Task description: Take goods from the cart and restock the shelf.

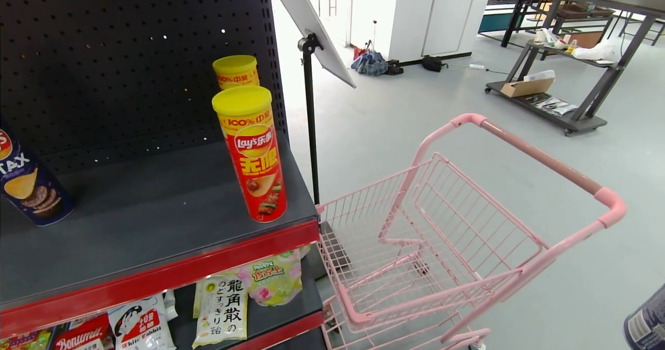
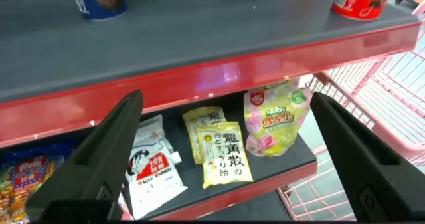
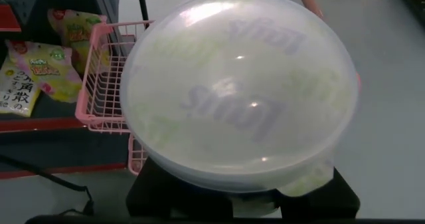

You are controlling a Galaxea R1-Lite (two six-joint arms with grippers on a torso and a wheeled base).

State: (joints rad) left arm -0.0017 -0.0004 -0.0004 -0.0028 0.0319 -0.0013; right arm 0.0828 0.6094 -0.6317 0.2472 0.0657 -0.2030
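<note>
A clear-lidded chip canister [image 3: 239, 91] sits clasped in the robot's right gripper [image 3: 239, 199], low at the near right of the scene, to the right of the pink cart [image 1: 540, 158] and apart from it. Its plastic lid faces the wrist camera, and its dark, labelled side shows in the near right corner of the head view. The cart's wire basket stands just right of the shelf unit.

The left gripper [image 2: 226, 117] hangs with its fingers [image 2: 99, 164] spread wide, holding nothing, in front of the lower shelf [image 2: 292, 161]. A white snack bag [image 2: 153, 174], yellow candy bags [image 2: 226, 154] and a pink-and-green pouch [image 2: 273, 117] lie there.

On the grey top shelf [image 1: 145, 220], a red canister with a yellow lid [image 1: 254, 158] stands upright near the front right corner. A second one [image 1: 236, 72] stands behind it against the black pegboard. A dark blue canister [image 1: 28, 184] stands well apart at the far left. A tilted sign board [image 1: 314, 28] on a black stand rises between shelf and cart.
</note>
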